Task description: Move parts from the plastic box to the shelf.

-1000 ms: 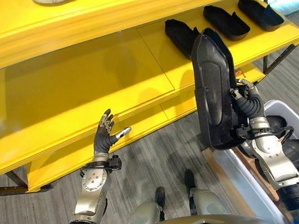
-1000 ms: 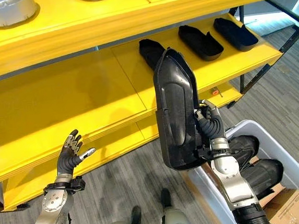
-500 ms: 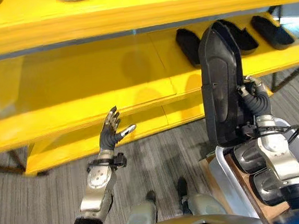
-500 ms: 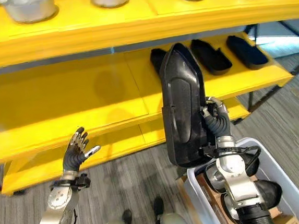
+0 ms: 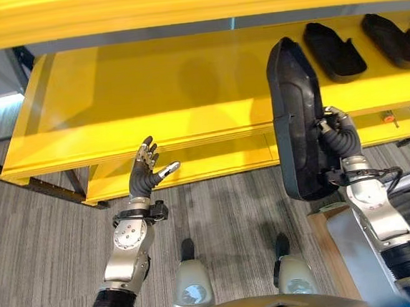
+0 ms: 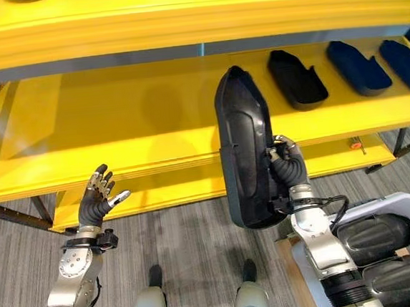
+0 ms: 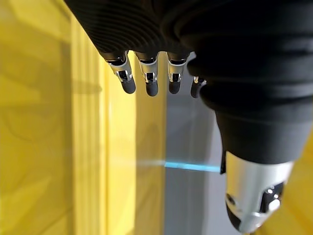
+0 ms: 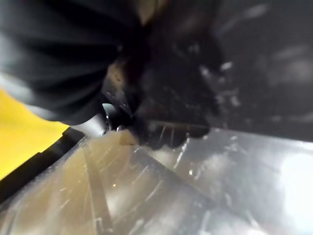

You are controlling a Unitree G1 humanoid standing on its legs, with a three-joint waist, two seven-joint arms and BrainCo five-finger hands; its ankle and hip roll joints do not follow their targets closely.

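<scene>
The right hand (image 6: 286, 162) grips a long black part (image 6: 244, 157) along its right edge, fingers curled round it, and holds it upright above the floor in front of the yellow shelf (image 6: 116, 118). The left hand (image 6: 97, 195) is raised beside the shelf's front edge with fingers spread and straight, holding nothing; the left wrist view shows those fingers (image 7: 149, 81) extended toward the yellow surface.

Compared with a second ago, the whole scene sits differently in the head views: the shelf's left end and its legs are now visible, the plastic box (image 6: 308, 259) lies at the lower right corner, and the part stands further clear of the box. This reads mainly as a shift of the camera with the robot's body rather than a move of the shelf. The grip on the part and the open pose of the left hand are unchanged.

Three similar black parts (image 6: 297, 78) lie in a row on the right of the shelf level; more dark parts (image 6: 376, 237) remain in the box. The carried part is out of the box but not yet set down; a bare stretch of shelf to the left of the row appears the likely place.
</scene>
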